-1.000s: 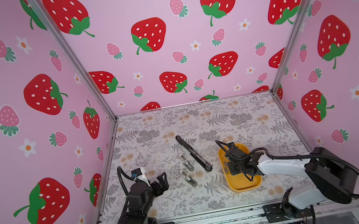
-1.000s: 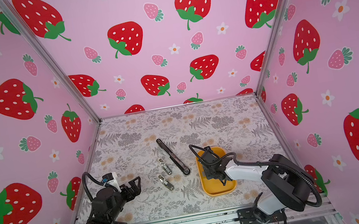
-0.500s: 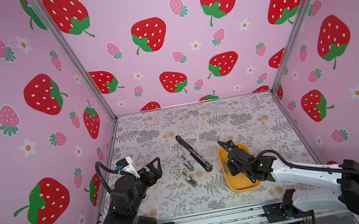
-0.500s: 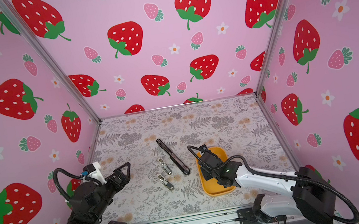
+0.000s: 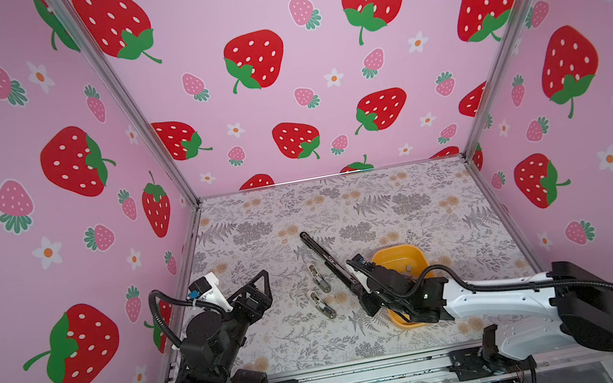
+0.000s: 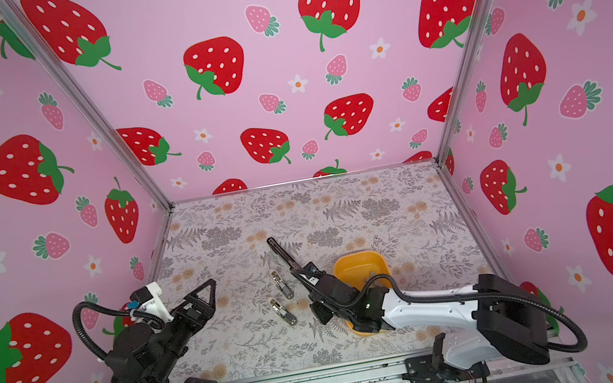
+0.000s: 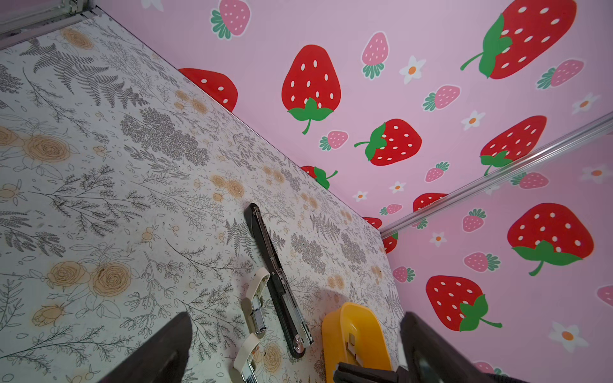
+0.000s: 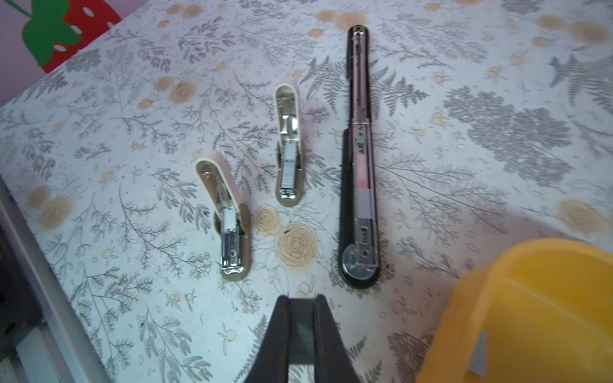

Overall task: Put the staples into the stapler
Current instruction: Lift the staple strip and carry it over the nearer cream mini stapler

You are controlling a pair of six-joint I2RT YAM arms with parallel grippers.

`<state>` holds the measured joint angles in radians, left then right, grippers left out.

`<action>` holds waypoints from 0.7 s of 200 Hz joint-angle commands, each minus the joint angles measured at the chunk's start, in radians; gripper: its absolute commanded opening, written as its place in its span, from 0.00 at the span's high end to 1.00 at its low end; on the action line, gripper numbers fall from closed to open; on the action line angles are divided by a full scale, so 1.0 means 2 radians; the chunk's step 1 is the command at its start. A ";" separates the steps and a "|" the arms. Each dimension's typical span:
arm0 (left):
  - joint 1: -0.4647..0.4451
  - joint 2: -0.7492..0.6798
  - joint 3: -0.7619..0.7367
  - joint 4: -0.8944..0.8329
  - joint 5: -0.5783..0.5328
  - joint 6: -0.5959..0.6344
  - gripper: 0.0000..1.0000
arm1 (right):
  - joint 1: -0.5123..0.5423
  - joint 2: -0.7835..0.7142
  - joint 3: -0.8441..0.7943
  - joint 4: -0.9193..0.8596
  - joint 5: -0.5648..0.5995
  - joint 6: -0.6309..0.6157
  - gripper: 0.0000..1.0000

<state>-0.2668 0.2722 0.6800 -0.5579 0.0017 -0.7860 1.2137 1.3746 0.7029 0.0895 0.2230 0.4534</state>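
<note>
The long black stapler (image 5: 328, 258) (image 6: 286, 259) (image 8: 360, 159) (image 7: 275, 282) lies opened flat on the floral table, its metal channel facing up. My right gripper (image 5: 369, 305) (image 6: 323, 313) (image 8: 302, 296) hovers just off the stapler's round near end, shut on a flat grey strip of staples (image 8: 302, 328). More staples (image 7: 351, 345) (image 8: 477, 358) (image 5: 408, 267) lie in the yellow tray (image 5: 394, 249) (image 6: 358, 257). My left gripper (image 5: 260, 291) (image 6: 204, 298) (image 7: 297, 318) stands wide open and empty at the left, pointing toward the stapler.
Two small white-topped staplers (image 5: 318, 279) (image 5: 321, 304) (image 8: 288, 146) (image 8: 225, 215) lie open just left of the black one. The yellow tray sits under my right wrist. Pink strawberry walls close in three sides.
My right gripper came out of the yellow tray and moved left to the stapler's near end. The left arm rose and moved its open gripper slightly left, away from the middle.
</note>
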 commanded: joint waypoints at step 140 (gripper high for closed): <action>-0.002 -0.106 -0.194 0.069 0.012 0.086 0.01 | 0.023 0.142 0.038 0.149 -0.090 -0.066 0.91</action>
<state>-0.2668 0.1242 0.4412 -0.4969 0.0105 -0.6781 1.2407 1.6279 0.7528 0.3489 0.0509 0.3405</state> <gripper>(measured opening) 0.990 0.131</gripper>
